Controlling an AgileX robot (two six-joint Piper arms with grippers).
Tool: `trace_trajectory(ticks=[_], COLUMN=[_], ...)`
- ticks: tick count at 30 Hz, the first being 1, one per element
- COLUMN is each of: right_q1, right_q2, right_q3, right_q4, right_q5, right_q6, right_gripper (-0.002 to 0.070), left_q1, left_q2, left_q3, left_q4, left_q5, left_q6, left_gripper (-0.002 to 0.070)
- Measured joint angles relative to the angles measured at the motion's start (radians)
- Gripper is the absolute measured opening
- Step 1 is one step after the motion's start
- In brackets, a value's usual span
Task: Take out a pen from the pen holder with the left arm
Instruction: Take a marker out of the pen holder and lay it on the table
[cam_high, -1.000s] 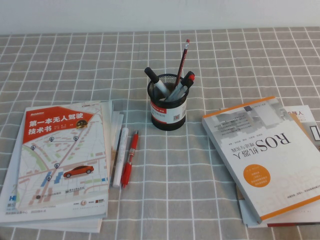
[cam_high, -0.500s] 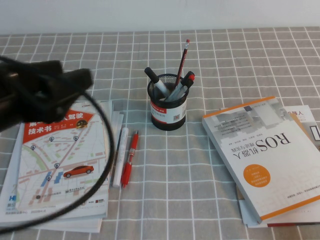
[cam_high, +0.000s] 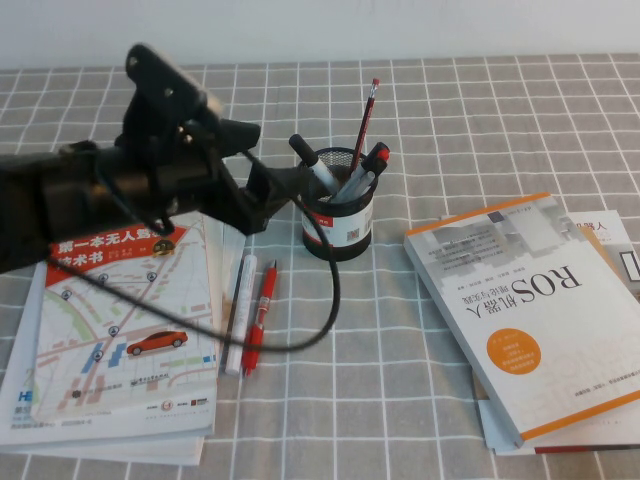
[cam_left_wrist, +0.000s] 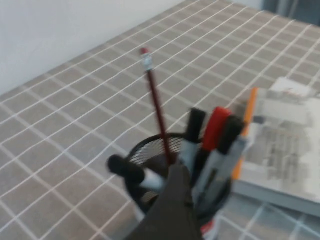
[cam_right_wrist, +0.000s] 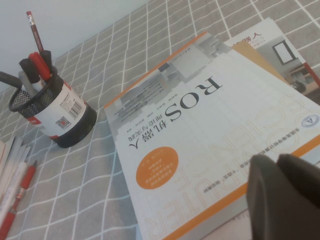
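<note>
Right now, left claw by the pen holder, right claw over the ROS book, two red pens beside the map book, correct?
No: the high view shows one white pen and one red pen beside the map book. The left claw is by the pen holder, the right claw over the ROS book.

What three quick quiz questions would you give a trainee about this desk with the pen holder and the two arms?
1. True or false: the left gripper is close beside the pen holder.
2. How many pens lie loose beside the map book?
3. The right gripper hangs nearest: A the pen holder, B the ROS book, C the map book.
Key: 1 true; 2 two, a white pen and a red pen; 3 B.
</note>
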Motion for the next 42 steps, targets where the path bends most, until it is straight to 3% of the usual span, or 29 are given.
trace_trajectory(ticks=[13,28,32,38,42], right_q1=[0.0,0.0,0.0,0.0,0.0], right_q2=[0.0,0.0,0.0,0.0,0.0], right_q3=[0.0,0.0,0.0,0.0,0.0], right_q4=[0.0,0.0,0.0,0.0,0.0], right_q5=[0.0,0.0,0.0,0.0,0.0], right_q6=[0.0,0.0,0.0,0.0,0.0], right_gripper=[-0.0013,-0.0013,-0.0013,-0.0013,-0.0013], left_q1=[-0.002,-0.002,-0.002,-0.002,-0.004], left_q2=[0.29,0.453,0.465,0.465,0.465], left_q3=[-0.218,-0.409,-0.418,-0.42,-0.454], left_q4=[-0.011,-0.011,-0.011,-0.013,-0.011], left_q5=[-0.031,-0.031,-0.031,-0.01,0.043], left_q6=[-0.122,-0.185,-0.203,-0.217,-0.219], left_gripper=[0.0588,0.0463,0.0378,0.0114,0.009])
